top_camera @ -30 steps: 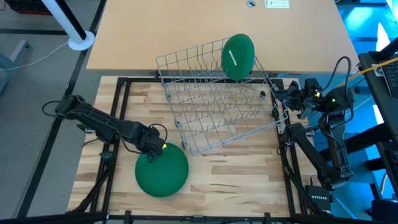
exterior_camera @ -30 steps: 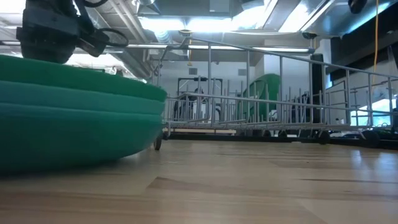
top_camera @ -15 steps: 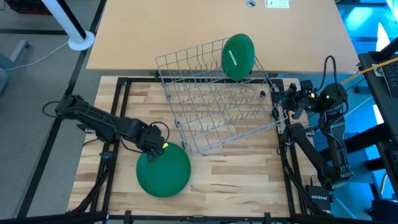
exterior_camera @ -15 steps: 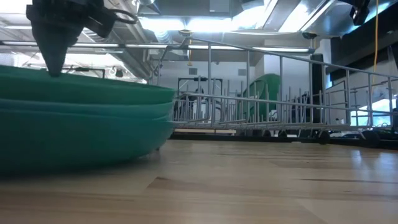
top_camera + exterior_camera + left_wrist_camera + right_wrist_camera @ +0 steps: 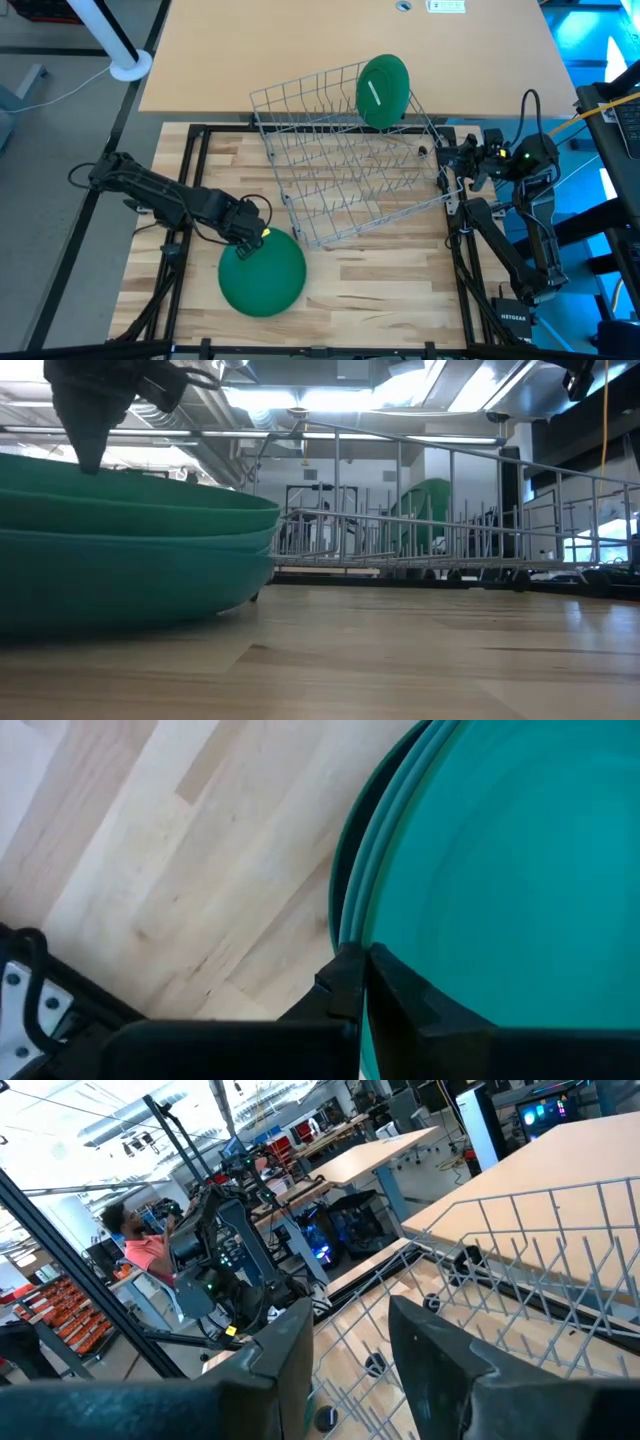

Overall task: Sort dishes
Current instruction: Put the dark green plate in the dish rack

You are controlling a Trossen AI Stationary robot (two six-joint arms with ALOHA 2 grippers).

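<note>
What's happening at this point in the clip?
The left claw is at the far-left rim of a stack of green plates lying flat on the wooden table, its fingers closed on the top plate's edge. One more green plate already stands upright at the far end of the wire rack. The right claw waits open at the rack's right side.

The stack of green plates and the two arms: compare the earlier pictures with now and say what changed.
The left gripper nudged the stack of plates slightly rightward a second ago, its jaws closed on the top plate's rim. The right gripper drew a little nearer the rack. The standing plate stayed put.
</note>
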